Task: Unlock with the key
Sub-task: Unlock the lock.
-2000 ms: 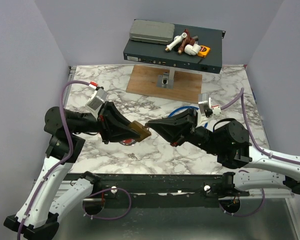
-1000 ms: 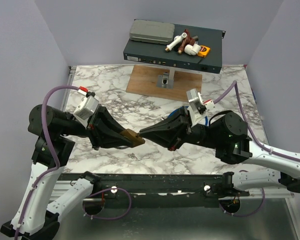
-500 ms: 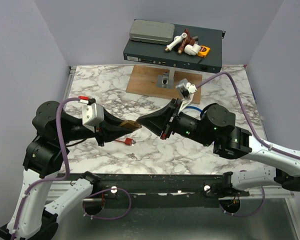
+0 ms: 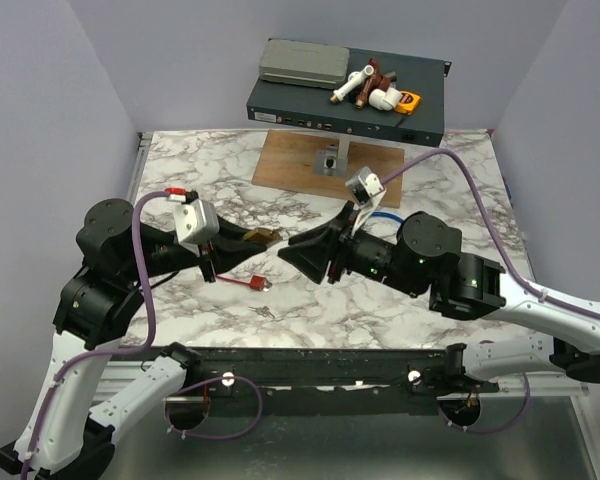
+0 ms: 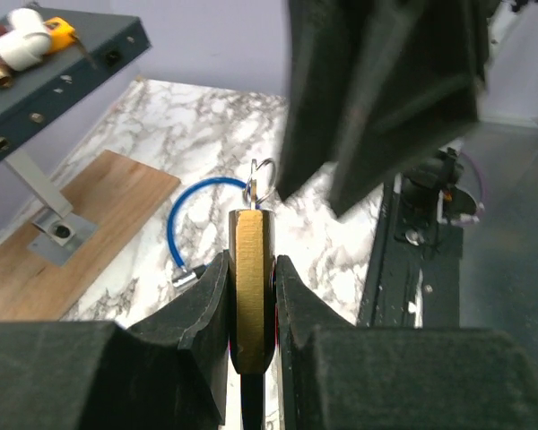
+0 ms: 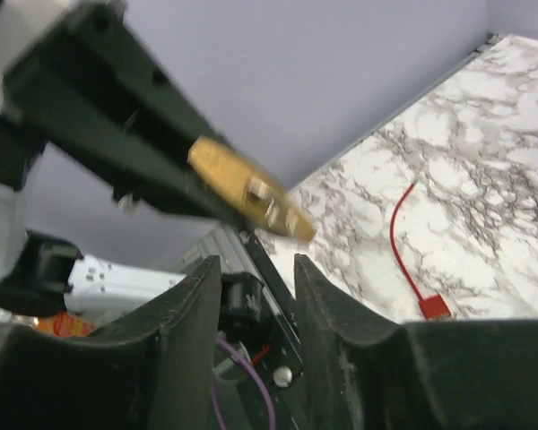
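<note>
A brass padlock [image 4: 259, 238] hangs above the table, with my left gripper [image 4: 242, 241] shut on it. In the left wrist view the padlock [image 5: 252, 296] stands edge-on between the jaws of the left gripper [image 5: 252, 267]. A silver key with a wire ring [image 5: 262, 182] sticks out of its far end. My right gripper [image 4: 286, 251] points at that end from the right, a little apart from it. In the right wrist view the right gripper [image 6: 256, 269] is open and empty, with the padlock [image 6: 249, 199] just above and beyond its tips.
A red cable with a plug [image 4: 252, 283] and small metal bits [image 4: 265, 312] lie below the grippers. A blue cable loop [image 4: 384, 214] lies behind the right arm. A wooden board [image 4: 300, 160] and a dark shelf [image 4: 330, 108] with pipe fittings stand at the back.
My right gripper has opened and drawn slightly back from the padlock's end. The left gripper has moved the padlock down and towards the back, still shut on it.
</note>
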`<act>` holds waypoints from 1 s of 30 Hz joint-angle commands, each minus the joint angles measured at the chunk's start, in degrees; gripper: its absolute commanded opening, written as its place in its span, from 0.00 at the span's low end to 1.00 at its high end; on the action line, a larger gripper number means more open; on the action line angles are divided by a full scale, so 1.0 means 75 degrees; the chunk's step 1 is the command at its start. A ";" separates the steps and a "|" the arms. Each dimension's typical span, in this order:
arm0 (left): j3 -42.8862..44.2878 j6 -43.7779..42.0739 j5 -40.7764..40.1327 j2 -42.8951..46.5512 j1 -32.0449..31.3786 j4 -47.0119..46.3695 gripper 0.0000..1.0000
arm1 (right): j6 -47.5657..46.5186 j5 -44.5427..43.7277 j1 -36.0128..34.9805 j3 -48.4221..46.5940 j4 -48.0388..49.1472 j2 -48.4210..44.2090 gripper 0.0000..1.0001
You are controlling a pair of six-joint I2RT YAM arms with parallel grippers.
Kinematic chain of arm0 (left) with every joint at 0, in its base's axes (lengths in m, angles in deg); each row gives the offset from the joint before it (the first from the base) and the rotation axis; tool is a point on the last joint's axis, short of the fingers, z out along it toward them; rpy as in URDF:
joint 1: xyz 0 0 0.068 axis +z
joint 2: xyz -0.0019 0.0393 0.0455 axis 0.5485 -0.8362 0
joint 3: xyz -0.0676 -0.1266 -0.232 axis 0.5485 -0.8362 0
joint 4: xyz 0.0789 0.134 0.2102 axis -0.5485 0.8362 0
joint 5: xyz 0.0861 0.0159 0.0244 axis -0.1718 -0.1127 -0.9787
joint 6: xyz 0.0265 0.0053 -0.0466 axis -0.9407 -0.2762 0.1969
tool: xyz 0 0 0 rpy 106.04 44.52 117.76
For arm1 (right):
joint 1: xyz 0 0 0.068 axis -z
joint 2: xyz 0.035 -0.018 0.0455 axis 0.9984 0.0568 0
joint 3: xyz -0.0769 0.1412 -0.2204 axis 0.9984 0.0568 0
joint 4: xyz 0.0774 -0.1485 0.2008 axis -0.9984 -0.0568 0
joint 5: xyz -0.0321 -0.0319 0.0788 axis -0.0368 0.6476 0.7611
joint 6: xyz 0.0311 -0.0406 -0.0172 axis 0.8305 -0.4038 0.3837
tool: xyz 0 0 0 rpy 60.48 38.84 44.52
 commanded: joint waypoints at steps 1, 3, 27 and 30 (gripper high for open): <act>0.0171 0.1146 0.0070 -0.0164 0.0078 -0.1654 0.00 | -0.1215 0.0620 -0.0169 0.0645 -0.0503 -0.0749 0.45; 0.0278 0.1439 0.0743 -0.0311 0.0071 -0.1581 0.00 | -0.1618 0.1060 -0.0174 0.0981 -0.0168 -0.1066 0.51; -0.0097 0.2280 0.3032 -0.0661 0.0077 -0.1477 0.00 | -0.3789 0.1807 -0.0172 -0.0972 -0.1389 -0.0935 0.64; -0.0158 0.2241 0.2852 -0.0652 0.0033 -0.1422 0.00 | -0.3784 0.2016 -0.0175 -0.1280 -0.1567 -0.0441 0.63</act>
